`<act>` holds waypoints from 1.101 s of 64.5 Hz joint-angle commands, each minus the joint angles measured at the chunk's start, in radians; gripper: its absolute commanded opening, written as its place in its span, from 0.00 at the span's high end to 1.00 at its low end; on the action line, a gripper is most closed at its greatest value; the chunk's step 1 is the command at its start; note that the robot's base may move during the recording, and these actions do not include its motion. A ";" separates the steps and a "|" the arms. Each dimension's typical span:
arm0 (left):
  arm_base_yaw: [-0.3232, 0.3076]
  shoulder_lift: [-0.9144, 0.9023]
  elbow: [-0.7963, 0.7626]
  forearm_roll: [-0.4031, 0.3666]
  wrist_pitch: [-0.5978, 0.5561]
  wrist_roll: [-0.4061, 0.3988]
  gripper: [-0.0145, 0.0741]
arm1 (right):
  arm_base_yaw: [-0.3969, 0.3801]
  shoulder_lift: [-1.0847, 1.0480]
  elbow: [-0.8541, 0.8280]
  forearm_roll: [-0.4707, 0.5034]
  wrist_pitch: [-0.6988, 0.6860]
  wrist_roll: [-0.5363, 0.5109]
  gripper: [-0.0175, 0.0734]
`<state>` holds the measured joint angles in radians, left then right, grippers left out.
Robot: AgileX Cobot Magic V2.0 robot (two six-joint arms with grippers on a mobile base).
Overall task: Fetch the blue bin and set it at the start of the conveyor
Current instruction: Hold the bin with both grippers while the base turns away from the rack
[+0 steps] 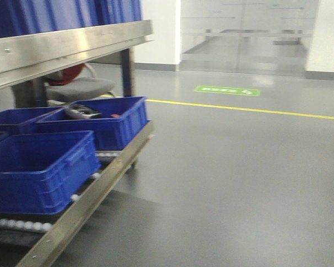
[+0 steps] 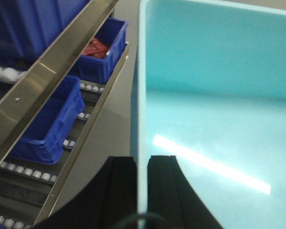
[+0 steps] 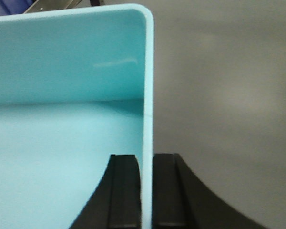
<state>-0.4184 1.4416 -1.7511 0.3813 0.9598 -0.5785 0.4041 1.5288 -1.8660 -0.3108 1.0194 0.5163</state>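
Left wrist-mounted view: the left gripper is narrowed to a thin slit, its black fingers pinching the left wall of the blue bin, one inside and one outside. In the right wrist-mounted view the right gripper clamps the bin's right wall the same way. The bin hangs between both arms above the grey floor, open top up, its gripped walls running away from the cameras; which side is longer cannot be told. Just left stands a steel rack with navy crates.
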 commanded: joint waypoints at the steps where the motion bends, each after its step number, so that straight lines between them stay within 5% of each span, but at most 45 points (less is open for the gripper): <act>1: -0.003 -0.012 -0.015 0.011 -0.035 -0.001 0.96 | -0.001 -0.015 -0.009 -0.023 -0.026 -0.001 0.99; 71: -0.003 -0.012 -0.015 0.011 -0.037 -0.001 0.96 | -0.001 -0.015 -0.009 -0.023 -0.026 -0.001 0.99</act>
<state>-0.4184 1.4416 -1.7511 0.3793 0.9598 -0.5785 0.4041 1.5254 -1.8660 -0.3108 1.0251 0.5163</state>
